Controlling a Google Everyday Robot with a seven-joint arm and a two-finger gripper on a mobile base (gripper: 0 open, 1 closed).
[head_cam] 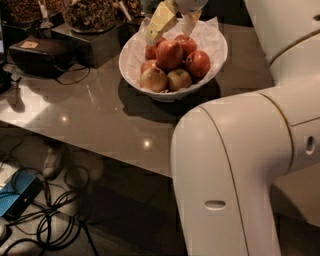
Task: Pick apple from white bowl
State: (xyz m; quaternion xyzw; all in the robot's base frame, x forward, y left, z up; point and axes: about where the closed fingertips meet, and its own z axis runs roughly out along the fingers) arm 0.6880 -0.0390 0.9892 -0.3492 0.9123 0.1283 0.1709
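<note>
The gripper (175, 24) hung over the bowl (129, 62) at its far side, fingers spread and pinching nothing. The apple (169, 54) sat atop the other apples (155, 79) in the bowl, just below the fingertips.

Black box (36, 54) near far-left corner of tabletop (100, 120); snack-filled jar (92, 14) at far edge; tangled cables (57, 212), blue device (17, 194) on floor below near edge.

Camera looks down over the arm (235, 165); gripper (170, 34) above white bowl (129, 67).
</note>
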